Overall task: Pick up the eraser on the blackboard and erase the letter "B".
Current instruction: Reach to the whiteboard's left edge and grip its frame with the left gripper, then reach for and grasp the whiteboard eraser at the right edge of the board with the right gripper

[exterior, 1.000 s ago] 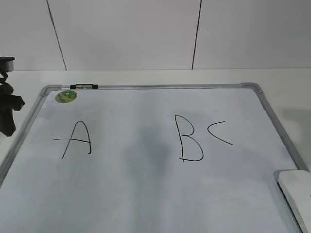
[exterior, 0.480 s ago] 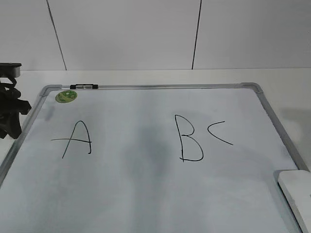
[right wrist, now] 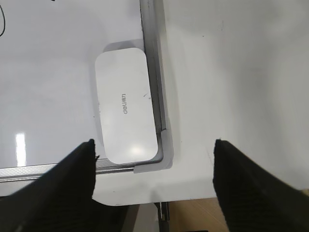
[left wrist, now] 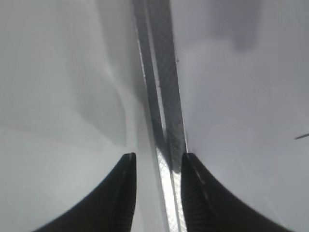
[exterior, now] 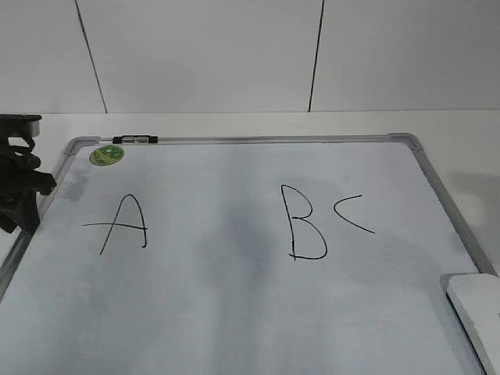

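— So, where's the eraser (right wrist: 126, 105)?
— One only, lying flat in a blackboard (exterior: 234, 312) corner against the frame, at eleven o'clock from the right gripper (right wrist: 153, 179), whose jaws stand wide apart, touching nothing.
— And the left gripper (left wrist: 158, 193)?
— Jaws slightly apart, straddling the frame.
— Farther off?
— Three letters; the letter "B" (exterior: 305, 223) sits intact.

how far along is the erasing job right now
Nothing looks done: the B is fully drawn on the board, between the A and C. The eraser lies untouched in the board's corner. In hand: the open right gripper hangs above it, off to one side; the left gripper sits over the board's frame. Left: grasp the eraser, wipe the B.
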`<state>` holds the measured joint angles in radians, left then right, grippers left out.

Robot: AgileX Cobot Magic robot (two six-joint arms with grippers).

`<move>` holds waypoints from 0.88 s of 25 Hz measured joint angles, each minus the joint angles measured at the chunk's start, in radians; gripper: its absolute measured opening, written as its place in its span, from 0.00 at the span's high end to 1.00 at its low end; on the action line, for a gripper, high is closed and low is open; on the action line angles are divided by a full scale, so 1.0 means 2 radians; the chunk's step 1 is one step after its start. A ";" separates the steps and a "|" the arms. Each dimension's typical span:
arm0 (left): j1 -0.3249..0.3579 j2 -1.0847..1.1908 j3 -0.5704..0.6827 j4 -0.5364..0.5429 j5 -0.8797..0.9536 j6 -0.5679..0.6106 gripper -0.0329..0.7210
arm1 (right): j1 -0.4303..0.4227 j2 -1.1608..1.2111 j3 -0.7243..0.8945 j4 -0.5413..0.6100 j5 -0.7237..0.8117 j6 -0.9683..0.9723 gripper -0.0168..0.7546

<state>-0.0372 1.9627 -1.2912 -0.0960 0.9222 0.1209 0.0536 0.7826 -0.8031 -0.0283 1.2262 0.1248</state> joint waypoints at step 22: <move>-0.001 0.006 -0.002 -0.003 0.000 0.000 0.86 | 0.000 0.000 0.000 0.000 -0.001 0.000 0.22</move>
<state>-0.0385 1.9750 -1.2953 -0.1029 0.9222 0.1209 0.0536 0.7826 -0.8031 -0.0283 1.2235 0.1248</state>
